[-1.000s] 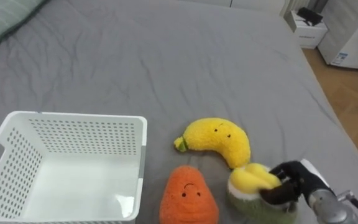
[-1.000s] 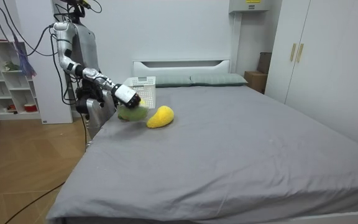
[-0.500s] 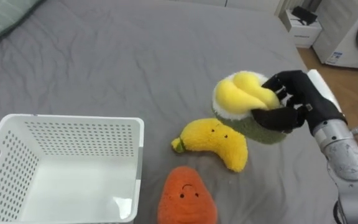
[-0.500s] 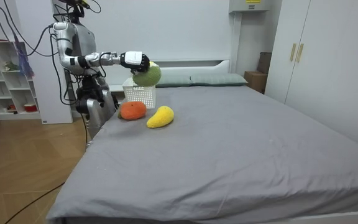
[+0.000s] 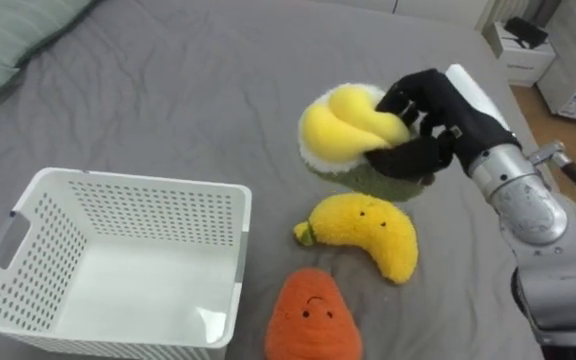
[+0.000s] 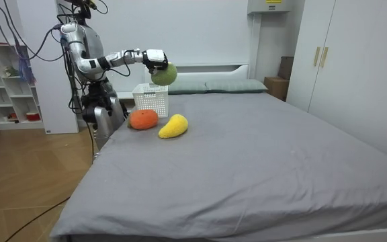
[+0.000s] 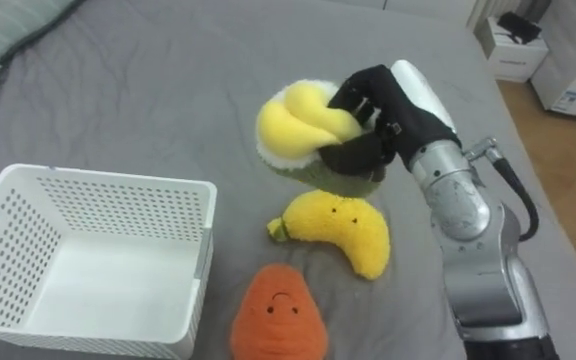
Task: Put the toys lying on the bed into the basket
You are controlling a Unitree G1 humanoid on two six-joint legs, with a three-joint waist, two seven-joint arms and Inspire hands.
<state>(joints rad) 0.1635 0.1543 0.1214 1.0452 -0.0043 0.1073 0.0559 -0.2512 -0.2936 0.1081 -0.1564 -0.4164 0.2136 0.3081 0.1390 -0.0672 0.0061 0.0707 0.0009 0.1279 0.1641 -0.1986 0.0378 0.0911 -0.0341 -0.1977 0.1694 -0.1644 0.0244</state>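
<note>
Right hand (image 5: pixel 438 125) is clenching the yellow part of the green-and-yellow plush toy (image 5: pixel 343 135), holding it in the air above the banana plush (image 5: pixel 363 232), right of the white basket (image 5: pixel 28 215). Risk: the soft body is squashing in the grip and may slip out before reaching the basket's rim. Yellow face is pointing left toward the basket, long axis seemingly lying about level.

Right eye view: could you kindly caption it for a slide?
Right hand holds a green-and-yellow plush aloft above the bed, near the white basket.

right robot hand (image 5: pixel 436 122) aloft, fingers (image 5: pixel 413 93) curled
</note>
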